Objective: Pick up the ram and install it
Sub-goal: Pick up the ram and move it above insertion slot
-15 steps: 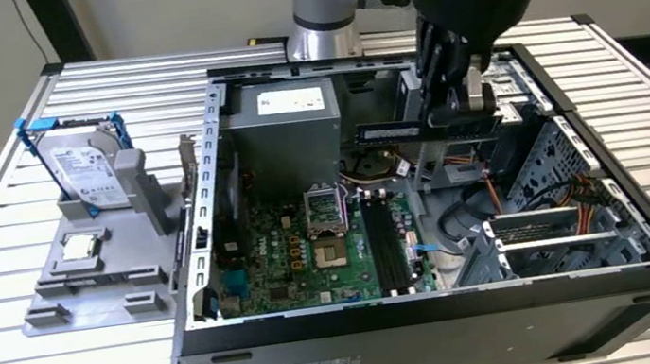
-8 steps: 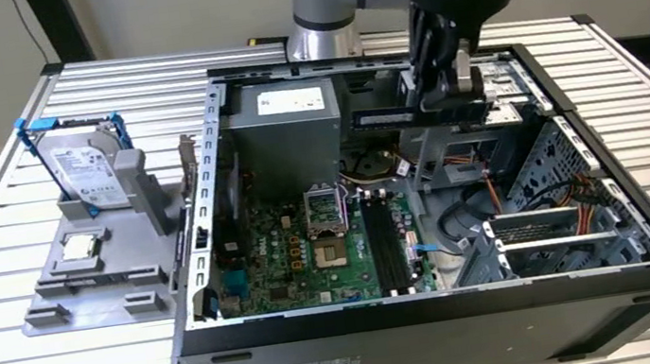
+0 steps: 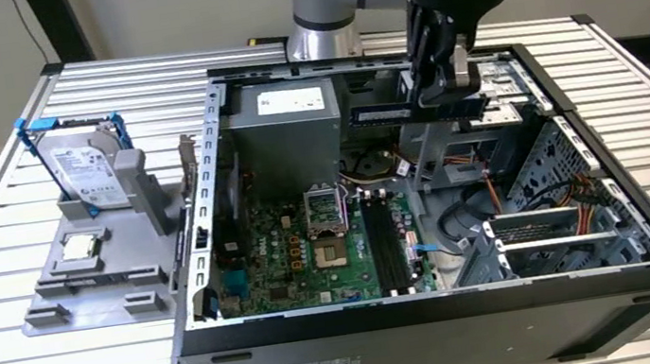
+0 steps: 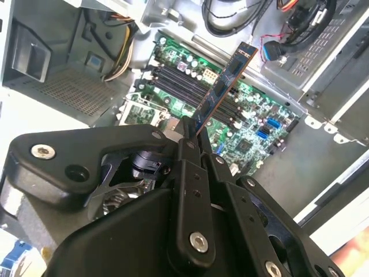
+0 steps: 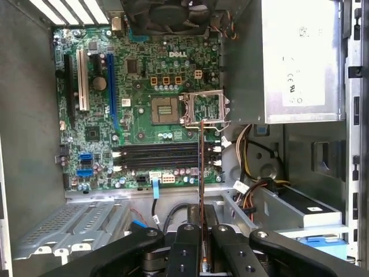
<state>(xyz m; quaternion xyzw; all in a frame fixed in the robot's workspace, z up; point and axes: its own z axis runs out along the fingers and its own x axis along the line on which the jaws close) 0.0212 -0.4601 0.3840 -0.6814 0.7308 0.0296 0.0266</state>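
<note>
The arm reaches down from overhead into the open case (image 3: 444, 304). Its gripper (image 3: 446, 93) is clamped on the ram (image 3: 386, 114), which hangs level in the air near the case's far end, well clear of the motherboard (image 3: 308, 242). In the second wrist view the ram (image 4: 226, 81) juts out past the fingers (image 4: 185, 156), its flat side and chips showing. In the first wrist view it is edge-on, a thin line (image 5: 202, 167) crossing over the black memory slots (image 5: 155, 156) beside the processor socket (image 5: 164, 109).
</note>
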